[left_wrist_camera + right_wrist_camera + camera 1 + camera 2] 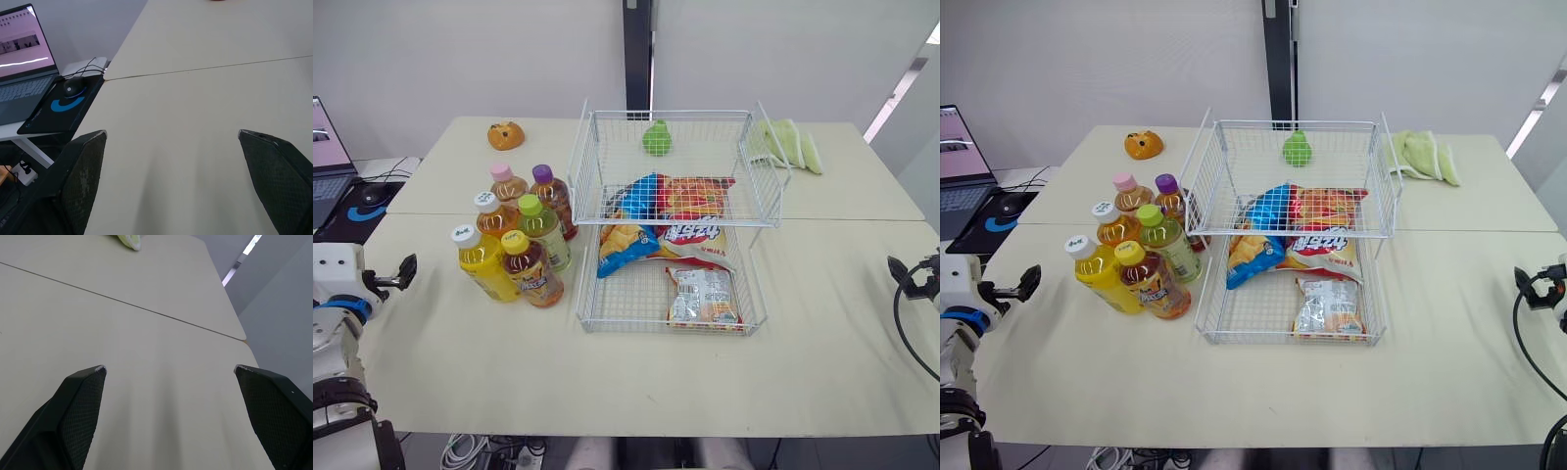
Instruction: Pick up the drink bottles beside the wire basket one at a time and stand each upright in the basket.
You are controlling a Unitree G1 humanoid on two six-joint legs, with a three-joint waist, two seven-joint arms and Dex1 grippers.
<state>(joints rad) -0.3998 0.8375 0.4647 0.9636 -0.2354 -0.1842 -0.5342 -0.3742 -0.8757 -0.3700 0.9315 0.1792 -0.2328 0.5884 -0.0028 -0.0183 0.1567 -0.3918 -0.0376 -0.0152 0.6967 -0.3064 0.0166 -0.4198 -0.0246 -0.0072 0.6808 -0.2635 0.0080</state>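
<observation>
Several drink bottles stand upright in a tight cluster just left of the white wire basket (661, 327): a yellow one with a white cap (485, 262), a dark tea one with a yellow cap (531, 270), a green-capped one (543, 231), and pink-capped (508, 183) and purple-capped (552, 199) ones behind. My left gripper (172, 133) is open over bare table, low at the table's left edge and well short of the bottles. My right gripper (169, 367) is open at the table's right edge, far from the basket.
The basket has two tiers: snack bags (703, 296) lie in the lower one and a green pear-shaped toy (657, 138) on the table behind shows through the upper. An orange toy (506, 135) sits back left, a green cloth (790, 145) back right. A laptop (22, 73) and mouse (73, 87) stand beyond the left edge.
</observation>
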